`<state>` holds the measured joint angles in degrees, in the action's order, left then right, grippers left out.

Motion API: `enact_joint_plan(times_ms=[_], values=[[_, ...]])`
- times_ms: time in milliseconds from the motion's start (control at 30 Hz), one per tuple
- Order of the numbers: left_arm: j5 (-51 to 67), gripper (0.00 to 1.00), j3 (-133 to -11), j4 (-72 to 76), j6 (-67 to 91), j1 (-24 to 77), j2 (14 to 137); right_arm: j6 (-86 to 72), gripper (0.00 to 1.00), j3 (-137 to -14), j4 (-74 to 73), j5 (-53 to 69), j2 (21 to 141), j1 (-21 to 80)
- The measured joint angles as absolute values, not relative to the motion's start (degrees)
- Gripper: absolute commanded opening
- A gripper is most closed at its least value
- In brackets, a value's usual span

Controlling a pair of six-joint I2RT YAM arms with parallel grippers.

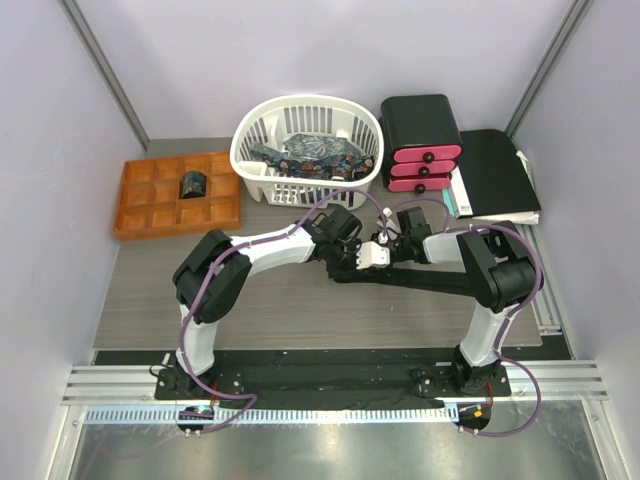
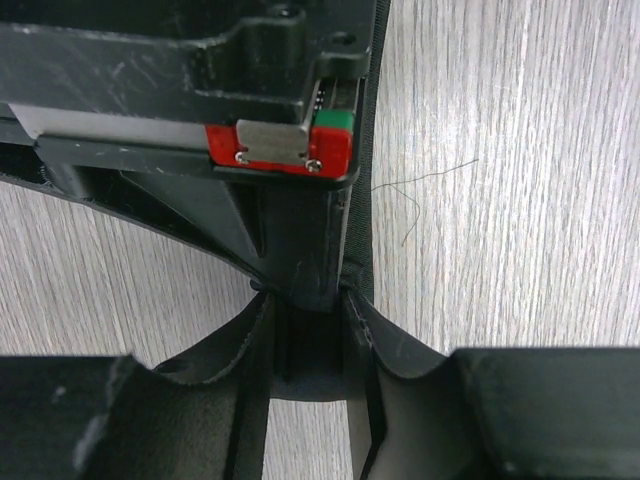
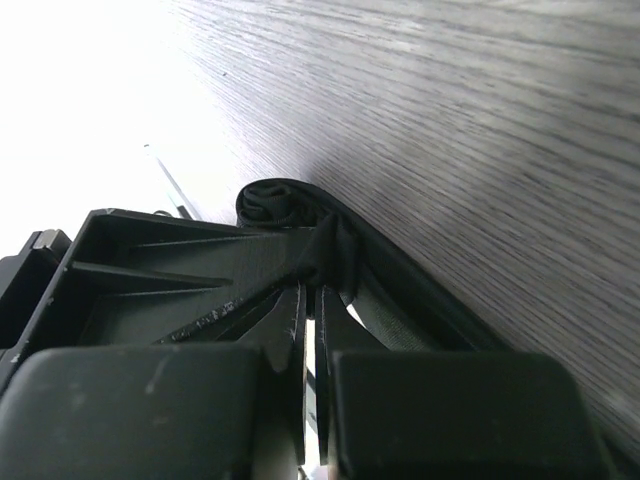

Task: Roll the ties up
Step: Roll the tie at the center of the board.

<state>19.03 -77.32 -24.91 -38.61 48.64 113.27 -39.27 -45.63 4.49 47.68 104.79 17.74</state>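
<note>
A plain black tie [image 1: 420, 282] lies across the table's middle, its near end wound into a small coil [image 3: 275, 205]. My right gripper [image 1: 378, 252] [image 3: 322, 270] is shut on the black fabric beside that coil. My left gripper [image 1: 354, 258] [image 2: 306, 300] faces it, with its fingers opening around the same end of the tie and the right gripper's fingertips. The tie's strip runs past on the table [image 2: 360, 190]. One rolled black tie [image 1: 191, 185] sits in an orange tray [image 1: 140, 215]. Several patterned blue ties [image 1: 310, 155] lie in a white basket [image 1: 250, 170].
A black box with pink drawers [image 1: 420, 150] stands at the back right, next to a flat black folder [image 1: 495, 170]. The basket is just behind both grippers. Purple walls close in on both sides.
</note>
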Motion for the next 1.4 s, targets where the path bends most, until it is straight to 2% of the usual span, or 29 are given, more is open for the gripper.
enact_joint_plan(times_ms=[200, 300, 500, 900, 1133, 1233, 1400], values=[[19.4, 0.61, -76.7, -25.1, -38.0, 48.0, 113.5, -36.5, 0.01, -45.7, 3.2, 47.7, 104.8, 16.5], [20.1, 0.68, -76.1, -25.1, -37.4, 47.0, 113.3, -35.1, 0.01, -45.7, 1.2, 47.7, 104.8, 15.4], [22.2, 0.75, -72.0, -25.1, -35.8, 44.0, 110.2, -32.7, 0.01, -45.7, -1.5, 47.4, 104.8, 13.7], [28.2, 0.75, -68.1, -21.0, -34.4, 42.2, 107.5, -29.8, 0.01, -47.3, -4.4, 47.7, 106.1, 13.3], [30.7, 0.72, -68.1, -14.4, -33.0, 42.2, 108.0, -29.2, 0.01, -48.3, -5.0, 49.5, 107.7, 13.0], [31.1, 0.66, -68.1, -13.0, -33.3, 42.2, 108.6, -29.5, 0.01, -48.3, -4.4, 49.9, 107.9, 13.3], [31.8, 0.48, -68.1, -13.1, -34.2, 42.3, 108.9, -32.3, 0.01, -48.3, -0.7, 50.7, 109.1, 15.6]])
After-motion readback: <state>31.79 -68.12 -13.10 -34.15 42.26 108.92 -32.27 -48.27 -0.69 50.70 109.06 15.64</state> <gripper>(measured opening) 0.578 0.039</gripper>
